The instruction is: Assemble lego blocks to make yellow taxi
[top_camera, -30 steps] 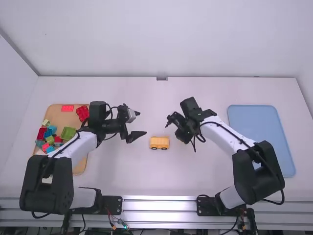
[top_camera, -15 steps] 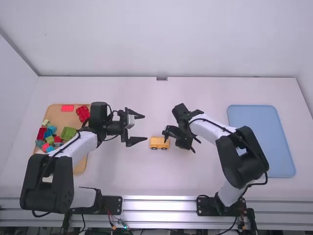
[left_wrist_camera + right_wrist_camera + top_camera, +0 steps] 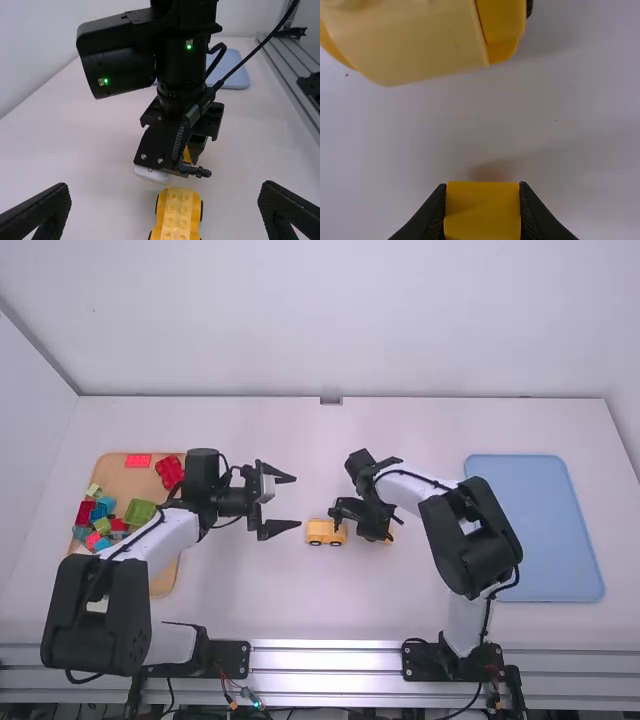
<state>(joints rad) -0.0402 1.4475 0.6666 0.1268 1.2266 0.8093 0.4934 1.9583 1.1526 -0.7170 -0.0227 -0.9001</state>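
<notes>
1. The yellow car body [image 3: 322, 532] stands on its wheels on the worktop [image 3: 240, 590], near the centre of the high view, its long axis running roughly left to right there.
2. The right pincer [image 3: 482, 192] is pinching a yellow block [image 3: 482, 212] between its two fingers, at the bottom middle of the right wrist view. The car body is at the upper left of that frame, apart from the block.
3. The coming move seems to turn on this gap: in the high view the car body lies just left of the right pincer, and the right arm is the nearer one. The block probably has to travel leftward and be lined up over the studs before it is pressed down; off line, it could nudge the car body along.
4. The left pincer [image 3: 297, 502] is spread wide and holds nothing, left of the car body and a little higher in the high view. It could steady the body during pressing.
5. Coloured blocks [image 3: 141, 512] sit on the tan tray [image 3: 165, 582] at the far left; the blue tray [image 3: 540, 525] lies at the right.
</notes>
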